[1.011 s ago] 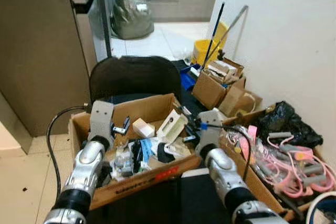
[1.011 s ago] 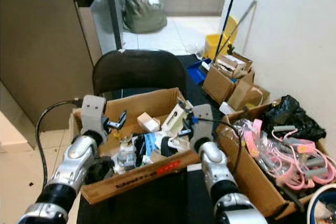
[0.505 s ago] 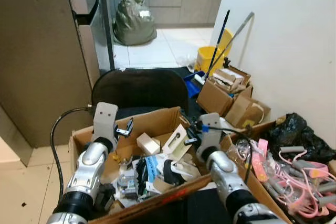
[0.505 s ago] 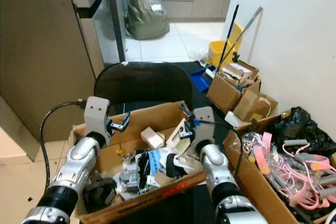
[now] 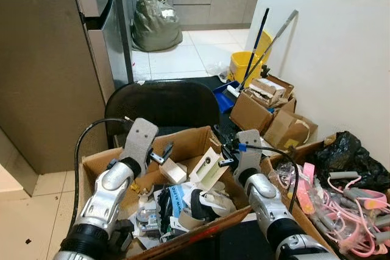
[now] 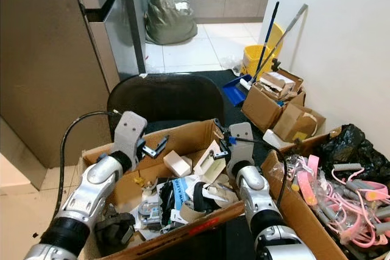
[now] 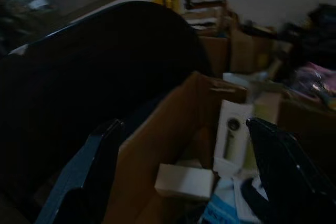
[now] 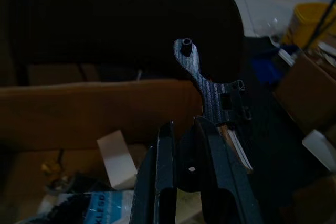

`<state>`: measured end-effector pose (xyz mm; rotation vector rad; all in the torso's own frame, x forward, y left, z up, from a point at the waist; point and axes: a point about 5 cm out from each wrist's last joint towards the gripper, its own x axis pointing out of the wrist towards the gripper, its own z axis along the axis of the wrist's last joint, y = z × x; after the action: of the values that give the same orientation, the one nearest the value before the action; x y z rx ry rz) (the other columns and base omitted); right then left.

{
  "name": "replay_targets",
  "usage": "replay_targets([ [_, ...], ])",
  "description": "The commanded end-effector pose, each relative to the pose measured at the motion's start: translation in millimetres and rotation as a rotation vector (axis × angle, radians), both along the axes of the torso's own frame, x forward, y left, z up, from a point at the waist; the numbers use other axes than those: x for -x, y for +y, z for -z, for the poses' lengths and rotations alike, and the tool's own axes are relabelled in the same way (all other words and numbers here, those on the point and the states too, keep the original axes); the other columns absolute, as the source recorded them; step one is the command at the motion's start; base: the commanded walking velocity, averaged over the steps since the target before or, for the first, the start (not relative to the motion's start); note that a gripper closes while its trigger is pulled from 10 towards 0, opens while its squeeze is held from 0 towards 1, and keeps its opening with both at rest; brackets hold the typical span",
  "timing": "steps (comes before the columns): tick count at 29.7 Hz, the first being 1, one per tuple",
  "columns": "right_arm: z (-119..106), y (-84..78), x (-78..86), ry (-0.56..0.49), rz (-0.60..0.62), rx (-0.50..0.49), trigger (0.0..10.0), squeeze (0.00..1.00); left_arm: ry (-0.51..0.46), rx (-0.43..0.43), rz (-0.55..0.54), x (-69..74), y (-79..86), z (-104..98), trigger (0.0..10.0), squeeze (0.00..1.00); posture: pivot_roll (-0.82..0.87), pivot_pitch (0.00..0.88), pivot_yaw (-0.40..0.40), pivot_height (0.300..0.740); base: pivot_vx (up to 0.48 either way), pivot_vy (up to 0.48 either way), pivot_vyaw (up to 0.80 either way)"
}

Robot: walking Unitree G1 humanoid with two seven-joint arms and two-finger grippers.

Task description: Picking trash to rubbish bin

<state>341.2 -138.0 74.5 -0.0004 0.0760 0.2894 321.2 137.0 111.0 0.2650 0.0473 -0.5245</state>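
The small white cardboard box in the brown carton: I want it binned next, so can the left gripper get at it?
Probably yes: the left gripper hovers open just above the small white cardboard box, nothing between them.

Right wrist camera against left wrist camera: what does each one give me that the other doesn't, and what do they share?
Right wrist view: the right tool is shut on a thin flat black part that sticks up past its fingers, with a yellow bucket on the floor beyond.
Left wrist view: the left tool is open over the cardboard box, and a long white pack leans inside it.
Both: the black chair back, the box's brown wall, and the small white box lying inside.
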Motion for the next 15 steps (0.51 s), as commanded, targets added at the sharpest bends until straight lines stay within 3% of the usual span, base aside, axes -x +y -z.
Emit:
replay_targets([
  [1,-2,0.3,-1.5,0.007,-0.039,0.031,10.0,0.00,0.026,-0.038,0.063,4.3,-0.5,1,10.0,0.00,-0.02,0.045,-0.039,0.740,0.000,0.000,0.00],
  [4,0,1.0,-2.9,0.044,-0.063,0.075,10.0,0.00,0.107,-0.012,0.137,9.4,-0.8,2,10.0,0.00,-0.02,0.047,-0.041,0.740,0.000,0.000,0.00],
  [9,-2,1.8,-4.6,0.046,-0.107,0.116,10.0,0.00,0.213,-0.072,0.269,22.3,2.1,3,10.0,0.00,-0.02,0.055,-0.045,0.740,0.000,0.000,0.00],
  [11,-5,3.7,-5.2,0.027,-0.155,0.150,10.0,0.00,0.278,0.018,0.329,29.6,4.2,-3,10.0,0.00,-0.01,0.053,-0.048,0.740,0.000,0.000,0.00],
  [13,-5,5.9,-4.9,0.022,-0.182,0.162,10.0,0.00,0.296,0.039,0.351,32.1,3.1,-4,10.0,0.00,-0.01,0.056,-0.049,0.740,0.000,0.000,0.00],
  [15,-5,13.9,-3.7,0.019,-0.234,0.207,10.0,0.00,0.349,0.013,0.442,42.4,-6.2,-1,10.0,0.00,-0.02,0.054,-0.047,0.740,0.000,0.000,0.00],
])
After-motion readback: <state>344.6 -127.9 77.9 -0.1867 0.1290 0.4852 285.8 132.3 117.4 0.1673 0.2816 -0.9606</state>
